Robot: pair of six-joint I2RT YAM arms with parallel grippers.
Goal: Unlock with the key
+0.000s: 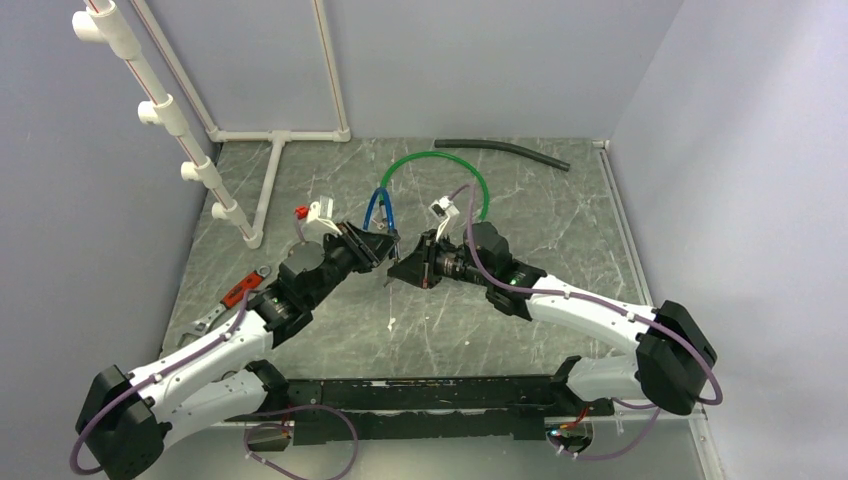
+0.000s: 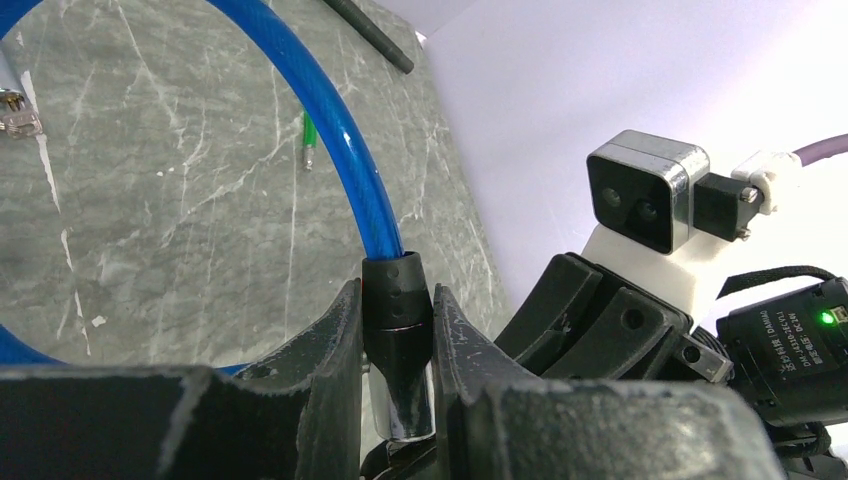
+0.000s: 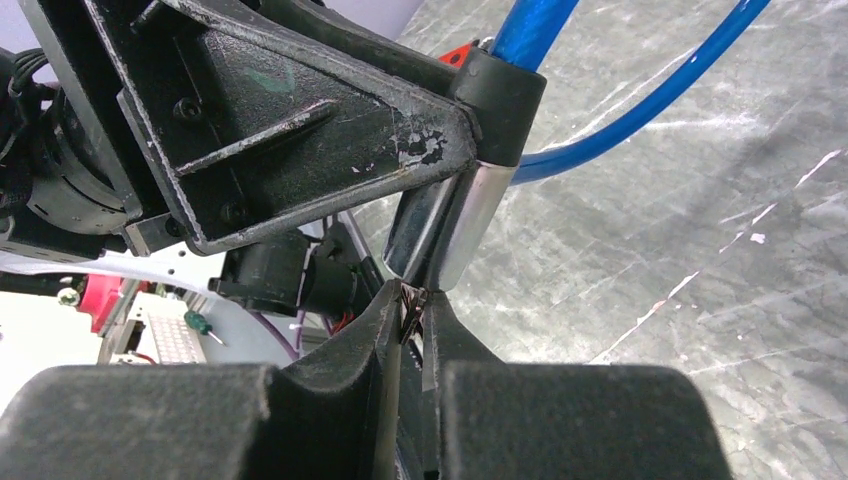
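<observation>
Right fingers [image 3: 340,385] pinched on key [image 3: 409,306] just under lock barrel [image 3: 455,225], barrel itself tight between left fingers [image 2: 322,370]

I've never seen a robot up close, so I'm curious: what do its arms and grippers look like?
The left arm and right arm have white shells, black joints and purple cables alongside. The left gripper and right gripper are black wedges. A silver-faced camera and a green light sit on the right wrist.
</observation>
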